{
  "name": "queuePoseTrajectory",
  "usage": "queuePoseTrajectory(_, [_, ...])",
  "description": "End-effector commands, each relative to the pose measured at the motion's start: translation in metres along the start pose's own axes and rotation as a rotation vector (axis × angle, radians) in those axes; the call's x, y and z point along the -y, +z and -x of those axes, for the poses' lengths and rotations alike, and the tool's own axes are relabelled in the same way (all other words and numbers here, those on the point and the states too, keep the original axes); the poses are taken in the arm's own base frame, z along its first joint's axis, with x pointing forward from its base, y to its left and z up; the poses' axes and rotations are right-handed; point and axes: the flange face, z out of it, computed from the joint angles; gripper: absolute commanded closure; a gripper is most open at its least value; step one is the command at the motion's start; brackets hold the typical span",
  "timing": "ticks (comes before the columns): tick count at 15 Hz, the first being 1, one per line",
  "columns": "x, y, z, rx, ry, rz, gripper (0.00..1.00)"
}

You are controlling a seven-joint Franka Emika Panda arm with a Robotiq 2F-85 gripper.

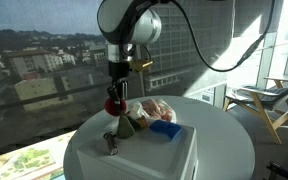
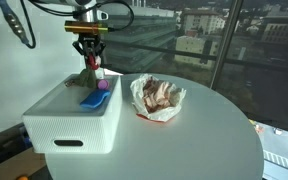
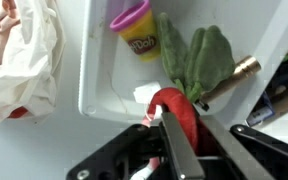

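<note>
- The hand (image 1: 115, 92) points straight down over the white box (image 2: 69, 125), which stands on the round counter (image 2: 184, 140).
- In the wrist view its fingers press on either side of a red toy (image 3: 176, 112), so the hand looks clamped on it.
- The red toy sits right at the fingertips, by one edge of the box top. Whether it rests on the box or hangs just above it cannot be told.
- Its long axis runs out from the fingers and curves toward a green leafy toy (image 3: 204, 60) just beyond it.
- A pink-lidded putty tub (image 3: 136, 32) lies on its side farther along the box top.
- A blue block (image 1: 165, 128) also lies on the box.
- A crumpled bag (image 3: 19, 60) lies on the counter beside the box.
</note>
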Motion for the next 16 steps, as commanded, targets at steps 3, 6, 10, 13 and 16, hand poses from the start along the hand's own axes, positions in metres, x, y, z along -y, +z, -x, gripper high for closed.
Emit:
queuePoseTrajectory(3, [-0.045,-0.104,0.038,-0.263,0.165,-0.073,0.93])
queuePoseTrajectory(6, [-0.093,-0.132,0.072,-0.377,0.309,-0.054,0.93])
queuePoseTrajectory(10, [-0.163,-0.11,0.117,-0.39,0.456,0.041,0.93])
queuePoseTrajectory(13, [-0.205,-0.072,0.148,-0.349,0.542,0.086,0.93])
queuePoseTrajectory(16, [-0.236,-0.025,0.164,-0.3,0.542,0.181,0.93])
